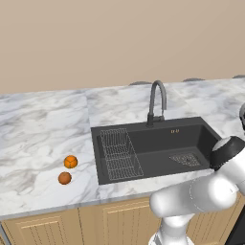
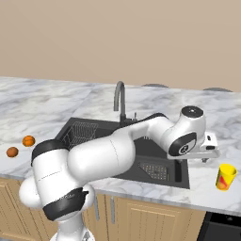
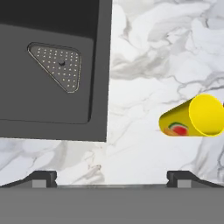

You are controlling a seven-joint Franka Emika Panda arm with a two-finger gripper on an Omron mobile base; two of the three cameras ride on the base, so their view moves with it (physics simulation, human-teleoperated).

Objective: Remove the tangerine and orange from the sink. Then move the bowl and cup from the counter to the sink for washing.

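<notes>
A: Are the jaws of the white arm's two-finger gripper (image 3: pixel 112 177) apart?
B: Yes, wide apart, nothing between them.
A: The small yellow tumbler (image 3: pixel 193 117)?
B: On the veined marble counter (image 3: pixel 140 65), ahead of the right jaw, untouched.

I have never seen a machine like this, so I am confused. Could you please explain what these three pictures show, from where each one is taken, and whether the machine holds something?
The machine is a white robot arm in a computer-rendered kitchen. Two pictures come from cameras behind the arm, one on its left and one on its right, looking down at a marble counter with a dark sink and faucet. The third comes from a camera on the hand, looking along its two fingers. Two orange fruits lie on the counter left of the sink. A yellow cup stands to the right of it. The gripper is open and holds nothing; it hangs over the counter between sink and cup.
</notes>
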